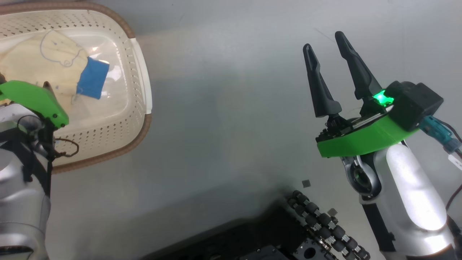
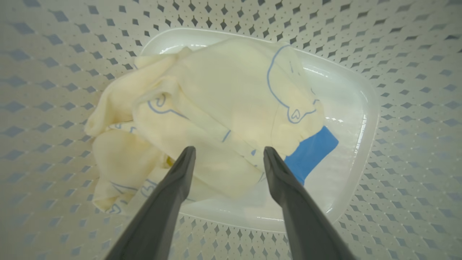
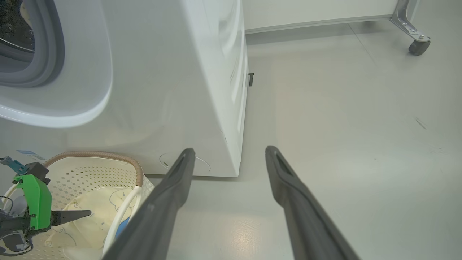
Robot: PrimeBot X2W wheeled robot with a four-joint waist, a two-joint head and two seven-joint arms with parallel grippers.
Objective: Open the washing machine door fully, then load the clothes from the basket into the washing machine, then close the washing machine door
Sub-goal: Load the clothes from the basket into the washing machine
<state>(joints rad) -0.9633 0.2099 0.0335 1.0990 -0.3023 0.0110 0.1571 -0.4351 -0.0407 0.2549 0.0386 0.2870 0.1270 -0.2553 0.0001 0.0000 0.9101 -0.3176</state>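
Clothes (image 2: 216, 119), soft crumpled cream cloth with thin blue line drawings and one flat bright blue patch (image 2: 310, 155), lay heaped on the glossy bottom of the basket (image 1: 140, 72). Its cream plastic walls were pierced with small holes, its rim brown, its corners rounded. I had the left claw (image 2: 227, 153) inside the basket above the heap, tapered dark fingers spread wide, gripping nothing. My right claw (image 1: 323, 40) hung well outside the basket over smooth grey floor (image 3: 343, 126), equally wide and empty. Just beyond the basket stood the white washing machine (image 3: 173, 72), its grey rubber gasket (image 3: 50, 54) showing.
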